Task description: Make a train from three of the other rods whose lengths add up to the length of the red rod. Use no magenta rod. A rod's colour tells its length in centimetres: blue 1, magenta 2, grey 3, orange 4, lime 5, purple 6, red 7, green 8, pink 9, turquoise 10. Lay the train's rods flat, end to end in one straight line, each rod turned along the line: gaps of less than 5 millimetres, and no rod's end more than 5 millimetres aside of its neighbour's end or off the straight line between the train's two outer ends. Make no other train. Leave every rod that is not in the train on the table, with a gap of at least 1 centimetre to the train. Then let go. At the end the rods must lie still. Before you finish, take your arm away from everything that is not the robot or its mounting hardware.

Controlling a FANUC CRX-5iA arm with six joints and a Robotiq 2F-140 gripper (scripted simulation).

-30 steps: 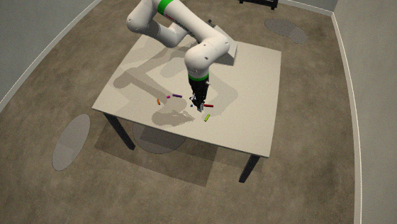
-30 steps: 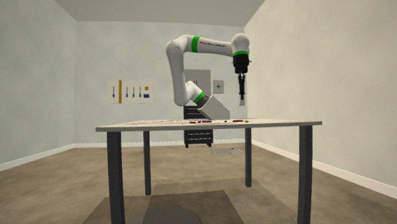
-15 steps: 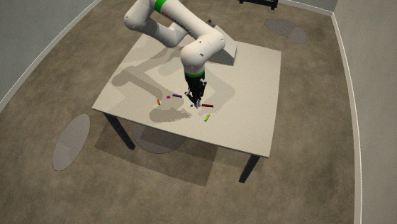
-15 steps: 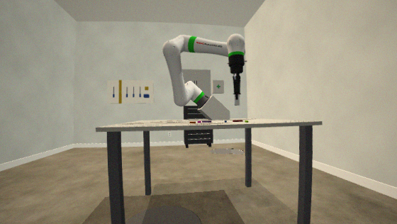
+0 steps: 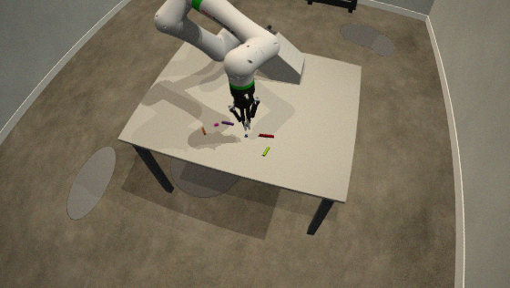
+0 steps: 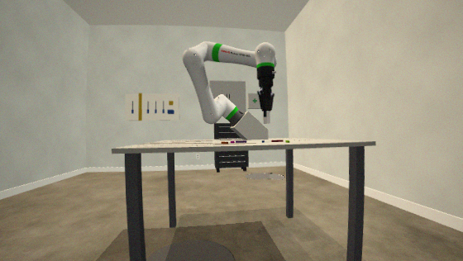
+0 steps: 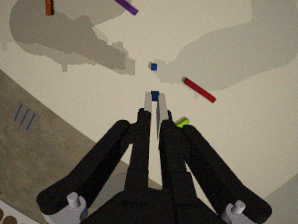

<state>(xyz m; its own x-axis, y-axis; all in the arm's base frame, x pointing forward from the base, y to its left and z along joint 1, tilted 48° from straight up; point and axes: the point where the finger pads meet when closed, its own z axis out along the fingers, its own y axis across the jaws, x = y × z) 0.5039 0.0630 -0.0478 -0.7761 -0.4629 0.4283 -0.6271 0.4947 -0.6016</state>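
Observation:
My gripper (image 5: 246, 124) hangs well above the table, fingers pointing down, and also shows in the side view (image 6: 266, 120). In the wrist view it is shut on a small blue rod (image 7: 154, 95) at the fingertips. A second blue rod (image 7: 153, 66) lies on the table just beyond, also visible from above (image 5: 246, 135). The red rod (image 5: 266, 135) lies to its right. The lime rod (image 5: 266, 151) lies nearer the front edge, partly hidden behind a finger in the wrist view (image 7: 182, 121). The purple rod (image 5: 228, 123), magenta rod (image 5: 216, 124) and orange rod (image 5: 203, 130) lie to the left.
The arm's grey wedge-shaped base (image 5: 287, 59) stands at the back of the table. The rods lie fairly near the table's front edge (image 5: 228, 175). A dark cabinet (image 6: 231, 153) stands behind the table.

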